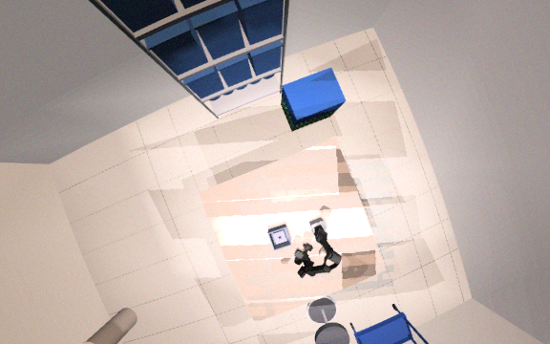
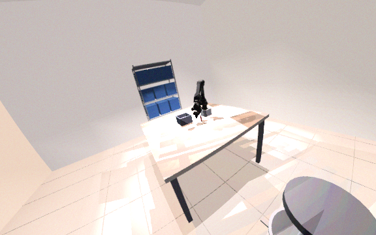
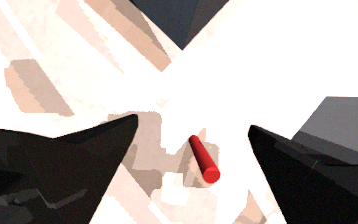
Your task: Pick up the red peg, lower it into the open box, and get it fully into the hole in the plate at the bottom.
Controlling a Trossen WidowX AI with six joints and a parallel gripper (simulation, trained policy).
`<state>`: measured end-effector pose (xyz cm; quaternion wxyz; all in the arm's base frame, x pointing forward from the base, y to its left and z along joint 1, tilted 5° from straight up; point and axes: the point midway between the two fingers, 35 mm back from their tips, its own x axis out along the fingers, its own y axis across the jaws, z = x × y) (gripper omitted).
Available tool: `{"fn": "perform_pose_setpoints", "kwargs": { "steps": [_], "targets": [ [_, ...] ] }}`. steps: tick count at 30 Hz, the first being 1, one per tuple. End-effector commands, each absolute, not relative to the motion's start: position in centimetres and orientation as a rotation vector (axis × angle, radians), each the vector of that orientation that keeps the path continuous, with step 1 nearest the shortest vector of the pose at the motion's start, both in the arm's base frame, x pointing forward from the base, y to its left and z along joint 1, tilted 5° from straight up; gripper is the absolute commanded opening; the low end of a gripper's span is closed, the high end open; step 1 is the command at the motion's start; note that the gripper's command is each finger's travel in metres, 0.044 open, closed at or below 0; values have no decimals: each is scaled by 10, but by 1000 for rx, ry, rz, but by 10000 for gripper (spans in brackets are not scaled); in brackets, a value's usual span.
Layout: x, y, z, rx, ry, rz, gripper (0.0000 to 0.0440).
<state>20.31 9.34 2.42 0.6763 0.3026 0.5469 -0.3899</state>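
Observation:
The red peg (image 2: 201, 119) (image 3: 203, 157) stands upright on the table, its round top towards the wrist camera. My gripper (image 2: 195, 114) (image 3: 193, 124) is open and empty above the table near the peg. In the wrist view the peg shows low between the spread fingers, a little nearer the right one, with no finger touching it. The open dark box (image 1: 282, 246) (image 2: 185, 121) stands apart from the peg; only its corner (image 3: 182, 30) shows at the top of the wrist view. The pale plate (image 1: 283, 233) with its small dark hole shows inside the box.
The arm's grey base block (image 1: 318, 223) (image 2: 206, 112) (image 3: 350, 120) stands on the table (image 2: 181, 147), on the other side of the peg from the box. Strong light and shadow patches cross the table top. A shelf with blue bins (image 2: 159, 91) stands behind the table.

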Motion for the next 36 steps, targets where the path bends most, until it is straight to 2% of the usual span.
{"fn": "perform_pose_setpoints", "kwargs": {
  "steps": [1, 6, 9, 24, 36],
  "targets": [
    [197, 95, 9, 696, 1243, -874, 440],
    [193, 100, -8, 722, 1250, -858, 435],
    [189, 101, -16, 731, 1262, -860, 393],
    [184, 106, -19, 748, 1388, -850, 9],
    [207, 92, 10, 675, 1286, -791, 0]
  ]
}}
